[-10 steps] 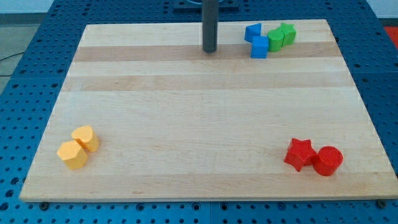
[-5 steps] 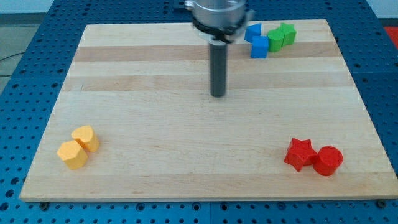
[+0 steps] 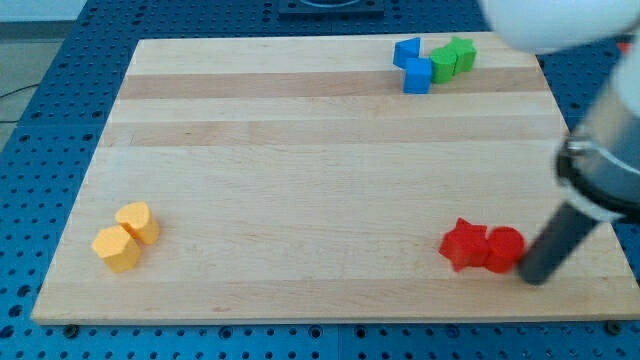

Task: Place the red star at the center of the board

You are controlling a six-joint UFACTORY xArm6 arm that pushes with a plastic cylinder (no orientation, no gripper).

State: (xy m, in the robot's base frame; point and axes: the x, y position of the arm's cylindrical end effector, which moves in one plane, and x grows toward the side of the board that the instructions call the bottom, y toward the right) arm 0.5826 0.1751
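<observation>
The red star (image 3: 461,244) lies on the wooden board (image 3: 320,170) near the view's bottom right. A red cylinder (image 3: 504,248) touches its right side. My tip (image 3: 533,279) is down on the board just right of the red cylinder, touching or nearly touching it. The rod rises to the view's upper right, where the blurred arm covers the corner.
Two blue blocks (image 3: 411,62) and two green blocks (image 3: 452,58) cluster at the view's top right. Two yellow blocks (image 3: 126,237) sit at the bottom left. The board's right and bottom edges are close to my tip.
My tip swept from the board's upper middle to the bottom right. The red star and red cylinder have shifted a little to the view's left.
</observation>
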